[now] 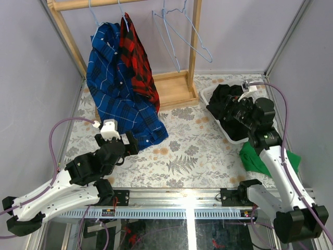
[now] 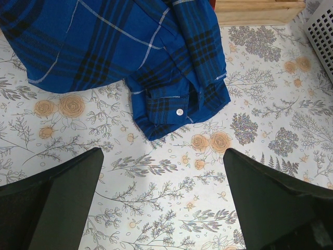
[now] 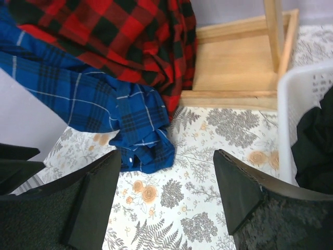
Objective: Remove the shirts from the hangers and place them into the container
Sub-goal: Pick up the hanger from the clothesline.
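Floral-print tabletop [image 1: 187, 151] carrying wooden rack base [image 1: 174, 91] at far middle. On left, blue plaid shirt [image 1: 117, 99] trailing hem and cuff onto it. On right, white container [image 1: 232, 138] sitting; green cloth [image 1: 255, 156] lying just beside its near end.

Bare floral table [image 1: 182, 151] across near centre, passable. Far left: blue plaid shirt [image 1: 117, 88] drapes onto the table, red-and-black shirt [image 1: 136, 57] hanging just beside it. Wooden rack base [image 1: 174, 88] blocks far centre. Right: white basket [image 1: 234, 138] holding black shirts [image 1: 223, 99].

Blue plaid shirt [image 2: 119, 47]: soft woven cloth. Rack [image 3: 234, 67]: bare matt wood. Container [image 3: 291, 125]: white smooth plastic. Table [image 2: 270, 120]: matt floral print.
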`<action>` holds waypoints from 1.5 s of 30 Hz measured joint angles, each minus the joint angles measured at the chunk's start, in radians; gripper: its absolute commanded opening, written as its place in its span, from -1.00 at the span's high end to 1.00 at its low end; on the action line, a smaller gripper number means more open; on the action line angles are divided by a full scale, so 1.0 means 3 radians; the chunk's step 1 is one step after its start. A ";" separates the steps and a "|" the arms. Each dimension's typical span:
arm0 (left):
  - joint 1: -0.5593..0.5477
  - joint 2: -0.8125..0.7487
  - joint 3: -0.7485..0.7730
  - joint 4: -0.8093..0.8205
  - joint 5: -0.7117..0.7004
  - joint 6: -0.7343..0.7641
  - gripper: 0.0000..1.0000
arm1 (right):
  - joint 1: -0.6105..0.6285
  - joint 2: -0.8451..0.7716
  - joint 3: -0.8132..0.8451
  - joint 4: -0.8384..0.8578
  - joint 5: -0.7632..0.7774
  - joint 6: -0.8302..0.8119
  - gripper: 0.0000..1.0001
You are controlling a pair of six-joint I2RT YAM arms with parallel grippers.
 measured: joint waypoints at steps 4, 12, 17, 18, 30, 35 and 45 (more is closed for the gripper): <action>0.0000 0.0000 0.0000 0.0000 0.0000 0.0000 -1.00 | 0.0120 -0.0198 -0.0013 0.0130 -0.0018 -0.0025 -0.59; 0.0000 0.0017 0.0000 0.0000 0.0000 0.0000 -1.00 | 0.0582 -0.0223 0.0042 0.0458 -0.0425 0.0061 -0.59; 0.0000 0.0015 0.0000 0.0000 -0.0001 0.0000 -1.00 | 0.1090 -0.0005 0.0284 0.0237 -0.0319 -0.0164 -0.57; 0.0000 0.0015 0.0000 0.0000 -0.0003 0.0000 -1.00 | 0.1217 0.0069 0.0361 0.0160 -0.0225 -0.0233 -0.56; 0.0000 0.0150 -0.0001 0.0219 0.0000 0.0182 -1.00 | 0.2350 0.0998 0.1146 -0.0337 0.1372 -0.0816 -0.55; 0.0142 0.0150 -0.0061 0.0510 0.0075 0.0243 -1.00 | 0.2515 0.1424 0.1575 -0.0370 0.1872 -0.0841 -0.56; 0.1247 0.0398 -0.0136 0.1026 0.0907 0.0332 -1.00 | 0.2692 0.2073 0.2452 -0.0336 0.2429 -0.0772 -0.56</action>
